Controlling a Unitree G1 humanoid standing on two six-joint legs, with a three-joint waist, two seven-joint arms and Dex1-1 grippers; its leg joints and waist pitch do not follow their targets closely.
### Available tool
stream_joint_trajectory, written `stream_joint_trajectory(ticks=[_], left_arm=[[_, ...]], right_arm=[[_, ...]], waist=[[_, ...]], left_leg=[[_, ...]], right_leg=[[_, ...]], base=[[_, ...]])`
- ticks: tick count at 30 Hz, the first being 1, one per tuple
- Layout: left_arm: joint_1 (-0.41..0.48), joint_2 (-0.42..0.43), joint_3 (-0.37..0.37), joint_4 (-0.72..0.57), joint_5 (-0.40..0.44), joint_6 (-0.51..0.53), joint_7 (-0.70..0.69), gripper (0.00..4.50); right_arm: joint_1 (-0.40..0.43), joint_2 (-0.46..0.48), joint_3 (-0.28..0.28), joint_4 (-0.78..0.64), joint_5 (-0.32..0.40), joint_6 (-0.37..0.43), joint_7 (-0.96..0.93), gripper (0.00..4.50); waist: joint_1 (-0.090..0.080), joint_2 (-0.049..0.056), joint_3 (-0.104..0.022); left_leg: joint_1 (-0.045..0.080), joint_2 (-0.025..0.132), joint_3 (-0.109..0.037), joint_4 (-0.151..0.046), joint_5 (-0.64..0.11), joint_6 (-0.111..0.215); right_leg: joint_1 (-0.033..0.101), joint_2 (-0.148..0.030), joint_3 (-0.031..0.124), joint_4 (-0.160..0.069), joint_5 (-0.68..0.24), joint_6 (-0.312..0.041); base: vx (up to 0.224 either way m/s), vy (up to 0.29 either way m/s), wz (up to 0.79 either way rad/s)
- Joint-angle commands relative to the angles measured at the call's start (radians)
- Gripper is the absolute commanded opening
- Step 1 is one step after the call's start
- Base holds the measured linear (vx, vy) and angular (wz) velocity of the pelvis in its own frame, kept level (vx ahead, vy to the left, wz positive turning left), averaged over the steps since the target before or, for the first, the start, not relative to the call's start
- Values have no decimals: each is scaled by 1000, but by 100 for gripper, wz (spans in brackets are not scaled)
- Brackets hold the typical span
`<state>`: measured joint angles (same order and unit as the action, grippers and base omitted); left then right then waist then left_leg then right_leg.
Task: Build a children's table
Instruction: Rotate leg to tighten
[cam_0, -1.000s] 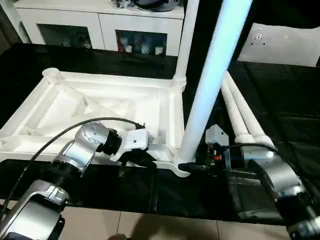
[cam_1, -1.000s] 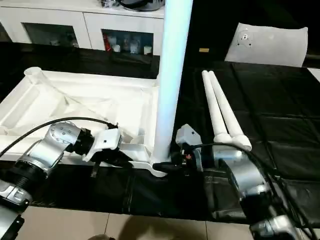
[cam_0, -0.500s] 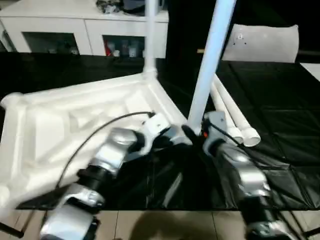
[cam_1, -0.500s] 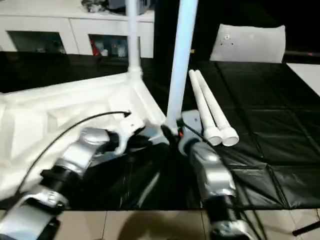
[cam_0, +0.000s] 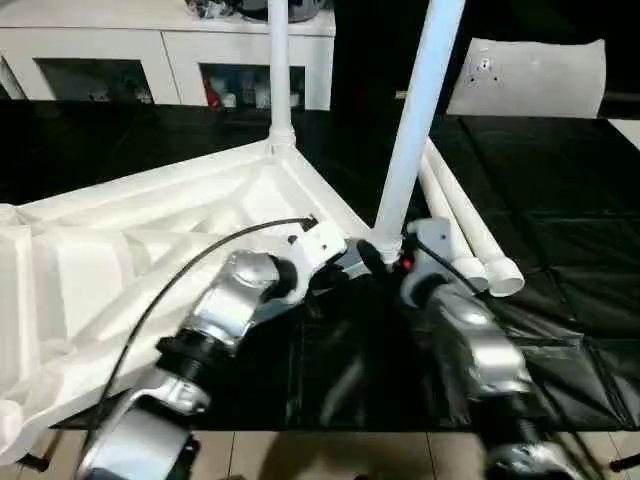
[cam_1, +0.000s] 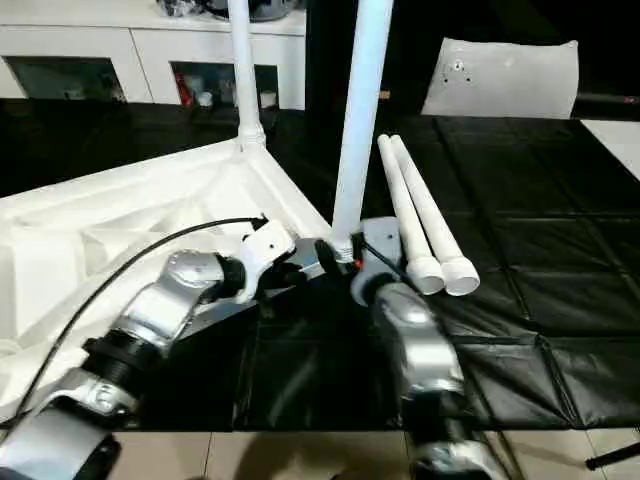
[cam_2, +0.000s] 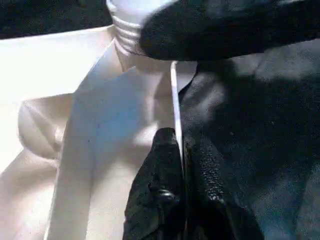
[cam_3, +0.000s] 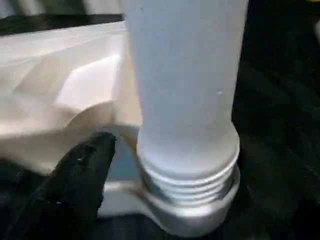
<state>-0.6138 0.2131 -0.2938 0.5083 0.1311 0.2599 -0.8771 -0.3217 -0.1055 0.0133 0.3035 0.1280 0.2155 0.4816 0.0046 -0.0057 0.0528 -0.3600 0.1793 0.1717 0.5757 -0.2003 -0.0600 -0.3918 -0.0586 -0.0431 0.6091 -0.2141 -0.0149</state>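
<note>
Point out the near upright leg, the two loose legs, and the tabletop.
near upright leg (cam_0: 412, 130), left eye view, mid shaft
loose legs (cam_1: 420, 215), right eye view, mid tubes
tabletop (cam_0: 150, 200), left eye view, far rim

left gripper (cam_2: 180, 165): jaws pinched closed | right gripper (cam_1: 338, 255): jaws apparently spread, partly hidden

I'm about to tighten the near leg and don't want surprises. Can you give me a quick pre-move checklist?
1. Near leg fully seated in its socket: not ok, threads show above it.
2. Left gripper shut on the tabletop rim: ok.
3. Right gripper open, visible finger off the near leg: ok.
4. Far leg upright in its corner: ok.
5. Two loose legs lying on the mat, apart from both arms: ok.
</note>
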Motion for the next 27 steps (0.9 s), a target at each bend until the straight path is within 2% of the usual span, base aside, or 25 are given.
stream_joint_trajectory(ticks=[1,3,5,10,13,14,19,23,27], left_arm=[[15,21,-24,9,-14,-70,-69,0],[23,66,-34,10,-40,-113,-169,0],[24,86,-40,13,-45,-123,-208,0],[16,152,-65,38,-76,-212,-387,0],[3,175,-79,61,-85,-251,-460,0],[-2,183,-87,67,-84,-261,-486,0],[-10,201,-103,73,-85,-285,-547,0],[-27,225,-126,93,-83,-331,-629,0],[-43,231,-131,118,-74,-361,-646,0]], right_arm=[[9,-26,52,-51,31,-12,120,440],[26,-122,74,-84,38,-25,266,446],[27,-159,81,-89,38,-29,319,446],[1,-281,120,-64,32,-41,481,446],[-21,-318,134,-47,49,-51,568,446],[-31,-328,139,-35,53,-55,595,446],[-52,-346,155,-13,56,-64,652,446],[-81,-369,192,12,59,-71,750,408],[-91,-372,209,20,54,-83,785,372]], waist=[[7,-5,-57],[9,-5,-62],[9,-2,-58],[11,-1,-55],[18,-3,-53],[26,-2,-54],[38,-4,-55],[44,-5,-54],[53,-5,-54]], left_leg=[[-7,44,-12,-52,-60,106],[-9,44,-11,-46,-36,127],[-8,47,-10,-46,-40,139],[1,53,-10,-47,-87,126],[2,54,-8,-47,-95,121],[4,54,-8,-47,-98,119],[3,56,-6,-46,-82,111],[1,55,-5,-44,-81,114],[3,57,-5,-44,-70,110]], right_leg=[[60,-78,50,-66,31,-245],[62,-78,49,-57,91,-260],[57,-78,47,-56,101,-274],[53,-79,47,-58,45,-294],[52,-81,48,-59,27,-293],[53,-81,48,-59,17,-291],[53,-82,47,-52,41,-294],[52,-80,44,-50,35,-290],[51,-81,44,-48,45,-291]], base=[[0,0,0],[0,0,0],[0,0,0],[0,0,0],[0,0,0],[0,0,0],[0,0,0],[0,0,0],[0,0,0]])
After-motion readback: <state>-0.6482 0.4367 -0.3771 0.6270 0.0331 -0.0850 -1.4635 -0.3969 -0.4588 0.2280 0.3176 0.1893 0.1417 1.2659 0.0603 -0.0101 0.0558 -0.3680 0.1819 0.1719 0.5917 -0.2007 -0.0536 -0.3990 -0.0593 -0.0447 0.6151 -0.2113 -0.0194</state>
